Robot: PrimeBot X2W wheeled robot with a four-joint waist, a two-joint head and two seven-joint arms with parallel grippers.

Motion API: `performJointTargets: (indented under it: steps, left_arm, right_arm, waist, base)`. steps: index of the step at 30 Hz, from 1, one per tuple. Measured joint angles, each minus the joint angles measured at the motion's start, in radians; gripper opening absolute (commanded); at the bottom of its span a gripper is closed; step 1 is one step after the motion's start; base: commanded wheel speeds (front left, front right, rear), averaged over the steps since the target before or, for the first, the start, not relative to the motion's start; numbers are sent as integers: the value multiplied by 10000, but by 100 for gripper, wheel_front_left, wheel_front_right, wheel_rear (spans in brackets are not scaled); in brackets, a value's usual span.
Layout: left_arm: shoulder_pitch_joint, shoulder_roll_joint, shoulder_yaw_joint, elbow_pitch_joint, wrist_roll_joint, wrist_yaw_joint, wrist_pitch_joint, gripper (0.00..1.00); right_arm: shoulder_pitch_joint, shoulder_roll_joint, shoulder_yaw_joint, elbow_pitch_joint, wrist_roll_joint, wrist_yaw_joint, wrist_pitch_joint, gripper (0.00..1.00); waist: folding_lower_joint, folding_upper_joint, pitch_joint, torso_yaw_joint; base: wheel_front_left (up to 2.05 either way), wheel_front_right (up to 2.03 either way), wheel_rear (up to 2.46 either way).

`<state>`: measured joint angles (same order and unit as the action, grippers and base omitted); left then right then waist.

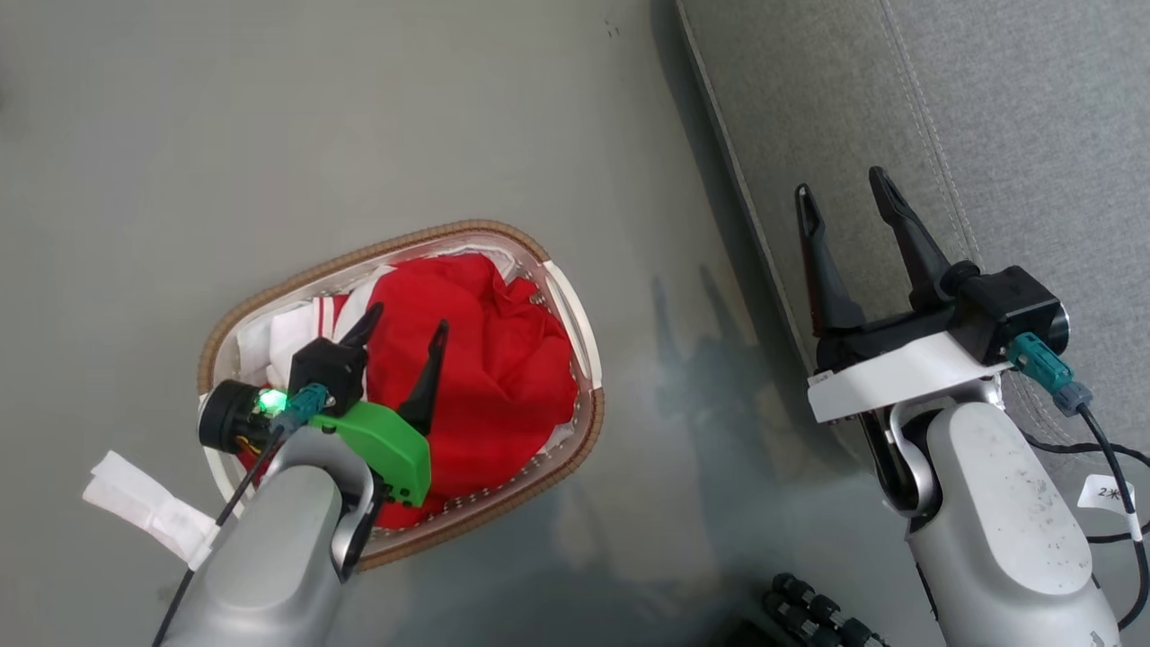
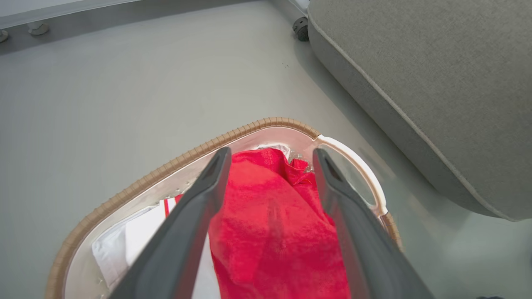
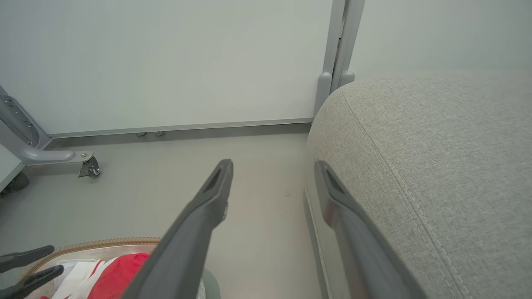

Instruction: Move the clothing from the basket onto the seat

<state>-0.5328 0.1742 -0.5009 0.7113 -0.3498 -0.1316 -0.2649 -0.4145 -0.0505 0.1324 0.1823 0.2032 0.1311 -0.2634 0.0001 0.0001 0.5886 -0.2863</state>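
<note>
The red clothing (image 1: 485,359) with white panels lies heaped in the oval basket (image 1: 575,314) on the floor. My left gripper (image 1: 404,328) hangs open just above the heap, its fingers either side of a red fold (image 2: 270,207); nothing is between them in a grip. My right gripper (image 1: 840,193) stands open and empty over the left edge of the grey seat (image 1: 988,108). In the right wrist view the seat (image 3: 436,166) takes up the right half, and the basket (image 3: 104,241) with clothing (image 3: 120,270) shows at the lower left.
A crumpled white tag hangs on the cable of my left arm. Grey floor (image 1: 269,135) stretches around the basket. A wall panel (image 3: 166,62) and a castor leg (image 3: 89,164) stand beyond. Dark wheels (image 1: 818,611) of my base show at the bottom.
</note>
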Motion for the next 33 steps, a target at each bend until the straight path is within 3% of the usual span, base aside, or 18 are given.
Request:
performJointTargets:
  steps: [14,25,33]
  left_arm:
    - [-1778,6,-959,2211,10,0,0,100]
    - [-2546,-800,-1816,4408,-17,4,4,100]
    - [-2880,-1012,-2136,5352,180,617,370,100]
  right_arm:
    - [-364,4,500,-222,174,2,0,100]
    - [-376,2,600,-35,284,0,0,100]
    - [-299,6,673,35,351,0,0,100]
  waist:
    - [0,0,1311,-463]
    - [-1,0,1533,-703]
    - [-1,0,1539,-710]
  base:
    - [0,0,0]
    - [0,0,0]
    - [0,0,0]
